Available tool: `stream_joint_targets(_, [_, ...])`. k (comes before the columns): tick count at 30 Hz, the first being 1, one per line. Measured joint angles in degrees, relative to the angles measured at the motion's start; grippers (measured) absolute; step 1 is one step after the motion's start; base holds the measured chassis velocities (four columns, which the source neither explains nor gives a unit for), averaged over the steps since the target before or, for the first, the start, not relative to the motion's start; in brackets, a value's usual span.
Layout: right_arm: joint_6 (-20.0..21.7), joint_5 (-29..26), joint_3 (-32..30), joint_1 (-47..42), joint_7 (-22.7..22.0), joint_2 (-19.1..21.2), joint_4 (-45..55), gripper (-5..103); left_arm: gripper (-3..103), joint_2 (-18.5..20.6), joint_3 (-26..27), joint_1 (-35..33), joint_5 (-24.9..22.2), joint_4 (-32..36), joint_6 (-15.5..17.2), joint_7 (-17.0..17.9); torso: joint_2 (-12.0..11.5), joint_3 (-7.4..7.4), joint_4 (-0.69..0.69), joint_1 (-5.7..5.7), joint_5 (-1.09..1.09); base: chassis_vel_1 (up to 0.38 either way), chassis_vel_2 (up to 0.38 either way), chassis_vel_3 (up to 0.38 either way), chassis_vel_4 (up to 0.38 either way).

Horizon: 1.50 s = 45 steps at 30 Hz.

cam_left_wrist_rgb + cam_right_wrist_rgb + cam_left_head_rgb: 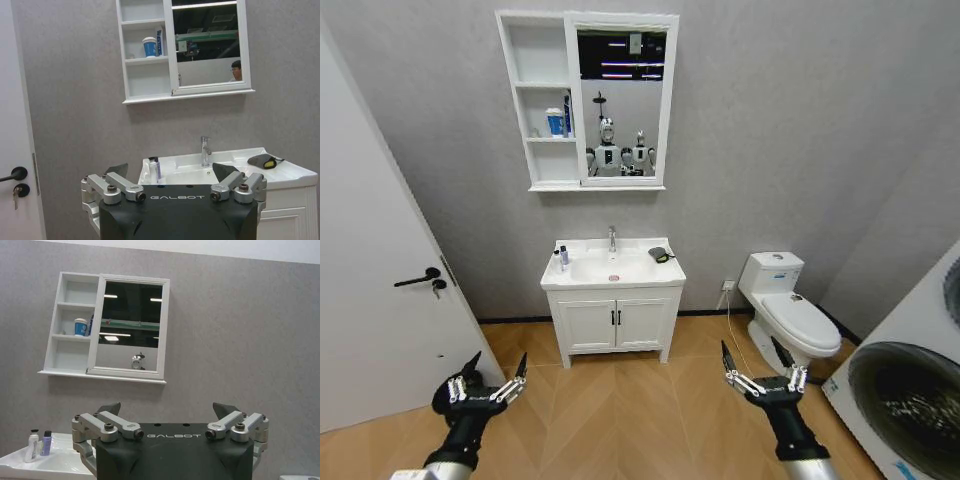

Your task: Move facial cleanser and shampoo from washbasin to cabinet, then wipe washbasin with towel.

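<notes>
- Nearest, the black left gripper [488,385] with silver-linked fingers hangs low over the herringbone wood floor [620,410], jaws spread wide and holding nothing; the matching right gripper [764,372] is level with it, equally wide and empty. Both sit well short of the work, which suggests the robot has not yet reached the basin.
- Beyond them stands the white two-door vanity with black handles [615,325], carrying the white rectangular ceramic washbasin [582,277] with its chrome tap [612,238].
- On the basin's left back rim stand two small bottles, a white one with a dark cap [32,448] and a pale purple one [46,443], just beside each other; probably the cleanser and shampoo, not yet moved.
- On the right rim lies the small dark grey-black towel [660,254], placed ready for wiping.
- Above, on the grey wall [770,130], hangs the white three-shelf cabinet joined to a white-framed mirror [548,100]; its middle shelf holds a blue cup [555,122].
- A white toilet [788,310] stands right, a white door [370,300] left.
</notes>
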<state>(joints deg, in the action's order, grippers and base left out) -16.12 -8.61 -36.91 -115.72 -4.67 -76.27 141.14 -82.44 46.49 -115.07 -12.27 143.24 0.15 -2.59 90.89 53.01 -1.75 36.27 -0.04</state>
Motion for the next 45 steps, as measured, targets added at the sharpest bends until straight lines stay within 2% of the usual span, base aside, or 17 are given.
stream_joint_targets(45, [0.7,0.1,0.4,-0.3,0.4,-0.4,-0.7,100,96,0.0,-0.9,0.5,0.5,0.0,-0.3,-0.2,0.0,0.00,0.00,0.00,0.00,0.000,0.000,0.000,0.000])
